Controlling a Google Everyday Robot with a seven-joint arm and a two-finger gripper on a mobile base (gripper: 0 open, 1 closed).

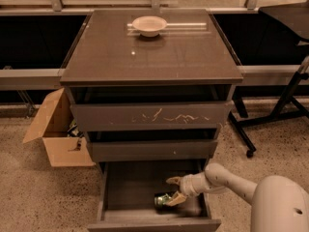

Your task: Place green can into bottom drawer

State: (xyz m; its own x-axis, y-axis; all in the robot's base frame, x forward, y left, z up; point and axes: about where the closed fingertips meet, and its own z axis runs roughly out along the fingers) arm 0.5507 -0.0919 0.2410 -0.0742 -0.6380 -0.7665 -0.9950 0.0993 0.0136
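Three drawers on this dark grey-brown cabinet (77,98), and from the camera view it's the lowest one that has all the action: the bottom drawer (130,187) is pulled well out, its dark floor in plain sight. Above it sits the shallower plain-fronted drawer (152,150), and above that the drawer with white scratches (149,116) across its front. Up on the worktop (149,62) a pale round bowl (149,25) rests near the back edge, well apart from everything happening below. Down low now: the robot's pale arm (227,180) comes in from the right, over the drawer's right wall, and the hand (173,190) is inside the bottom drawer, in its right half and toward the front. The hand is spread wide, one of its fingers (173,180) raised, the other angled down toward the drawer floor, with nothing clamped between them. And there's the green can (164,200), lying on its side on the floor of the bottom drawer, right at the tip of that lower finger; whether the finger actually touches it, I can't tell from where I stand. The can's shiny green catches a bit of light against the dark floor. Off to the left of the cabinet an open cardboard box (58,137) sits on the speckled floor (29,197), and the robot's rounded white body (282,204) fills the lower right corner.
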